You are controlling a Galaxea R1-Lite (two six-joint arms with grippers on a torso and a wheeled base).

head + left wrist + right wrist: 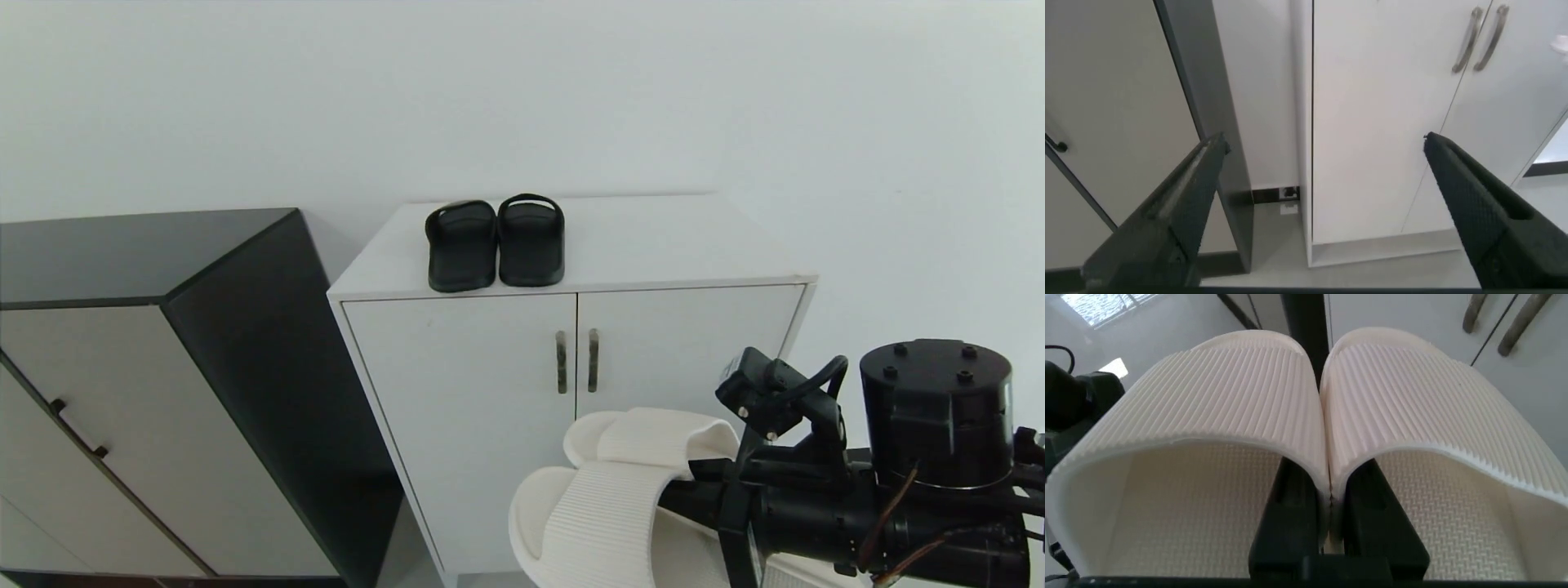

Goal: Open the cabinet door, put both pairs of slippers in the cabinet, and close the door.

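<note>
A white two-door cabinet (506,392) stands against the wall with both doors shut and two upright handles (576,360) at the middle. A pair of black slippers (495,242) lies side by side on its top. My right gripper (694,490) is low in front of the right door, shut on a pair of white ribbed slippers (608,490); its fingers pinch the two inner edges together (1323,490). My left gripper (1323,175) is open with nothing between its fingers, facing the left door (1380,122) low down.
A black and beige cabinet (155,384) stands close to the left of the white one, with a narrow gap (1266,122) between them. Bare floor (1372,273) lies in front of the white cabinet's base.
</note>
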